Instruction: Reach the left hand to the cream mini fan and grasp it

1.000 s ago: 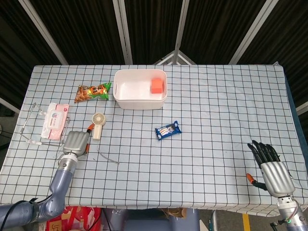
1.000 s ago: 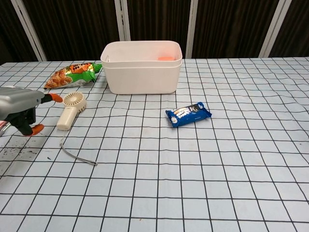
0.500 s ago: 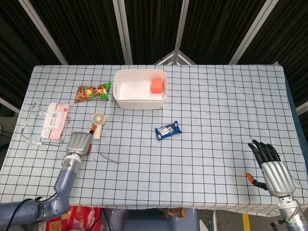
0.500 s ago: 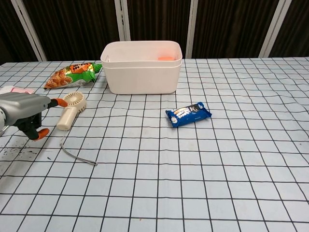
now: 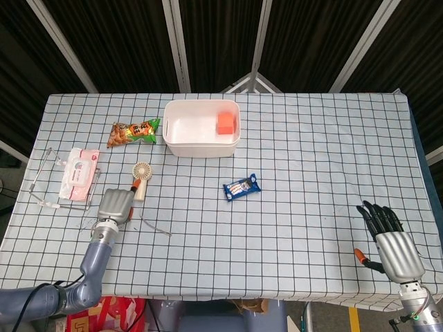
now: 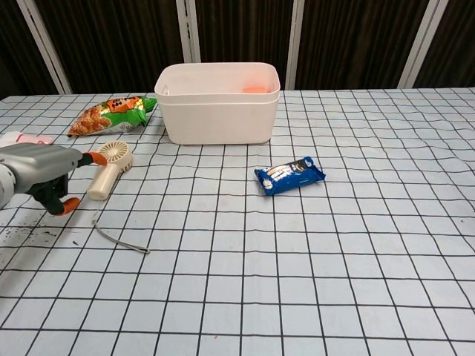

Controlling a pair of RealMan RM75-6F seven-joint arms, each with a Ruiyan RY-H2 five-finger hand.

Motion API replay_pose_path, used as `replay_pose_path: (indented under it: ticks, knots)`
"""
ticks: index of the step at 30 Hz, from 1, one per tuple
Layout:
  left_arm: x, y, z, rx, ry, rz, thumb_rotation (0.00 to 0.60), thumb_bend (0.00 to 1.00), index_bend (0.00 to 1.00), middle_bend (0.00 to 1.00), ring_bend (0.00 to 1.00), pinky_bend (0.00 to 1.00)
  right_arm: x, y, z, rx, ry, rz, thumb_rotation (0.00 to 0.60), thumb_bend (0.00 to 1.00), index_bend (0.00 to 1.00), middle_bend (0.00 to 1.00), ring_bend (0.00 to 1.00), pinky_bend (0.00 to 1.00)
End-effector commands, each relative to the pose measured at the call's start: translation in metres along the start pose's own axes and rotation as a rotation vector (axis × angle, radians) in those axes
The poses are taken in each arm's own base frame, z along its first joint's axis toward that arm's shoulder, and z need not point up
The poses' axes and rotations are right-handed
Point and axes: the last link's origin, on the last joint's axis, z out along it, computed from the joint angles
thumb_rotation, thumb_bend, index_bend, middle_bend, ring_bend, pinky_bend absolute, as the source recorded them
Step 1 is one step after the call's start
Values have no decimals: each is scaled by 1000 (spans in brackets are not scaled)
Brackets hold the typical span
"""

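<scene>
The cream mini fan [image 5: 140, 176] lies flat on the checked cloth, round head away from me and handle toward me; in the chest view the cream mini fan [image 6: 108, 167] sits left of centre. My left hand [image 5: 115, 205] hovers just short of the handle, its orange fingertips apart and close to the handle, holding nothing. In the chest view my left hand [image 6: 38, 174] is at the left edge. My right hand [image 5: 386, 238] rests open at the table's near right corner, far from the fan.
A thin cord [image 6: 119, 239] trails from the fan toward me. A white bin [image 5: 202, 128] with an orange block stands behind, a snack bag [image 5: 133, 131] beside it. A pink wipes pack [image 5: 79, 172] lies left, a blue packet [image 5: 241, 187] in the middle.
My left hand has crept slightly right and down toward the fan's handle. The fan and the right hand have not moved.
</scene>
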Motion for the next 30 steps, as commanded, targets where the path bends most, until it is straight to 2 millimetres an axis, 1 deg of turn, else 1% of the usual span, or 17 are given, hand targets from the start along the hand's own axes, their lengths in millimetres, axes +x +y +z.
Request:
replay_pose_path:
  ticks: [1,11,23,27,30]
  knots:
    - [-1,1,0,-2,-1,0,600,660,0,989,890,943,0,0,0,1,0,0,600,289,0,0,0,61]
    - [-8,0,0,2,-25,21,600,674,0,989,890,943,2,0,0,4,16,19,600,290,0,0,0,61]
    - [-25,2,4,1,-60,27,600,674,0,988,888,944,2,-2,0,18,30,53,600,290,0,0,0,61]
    - [-25,4,4,-7,-57,27,600,674,0,983,884,943,2,-2,-1,23,32,52,600,290,0,0,0,61]
    - [-19,4,2,-8,-28,12,600,674,0,980,882,943,2,-2,-1,21,33,54,600,289,0,0,0,61]
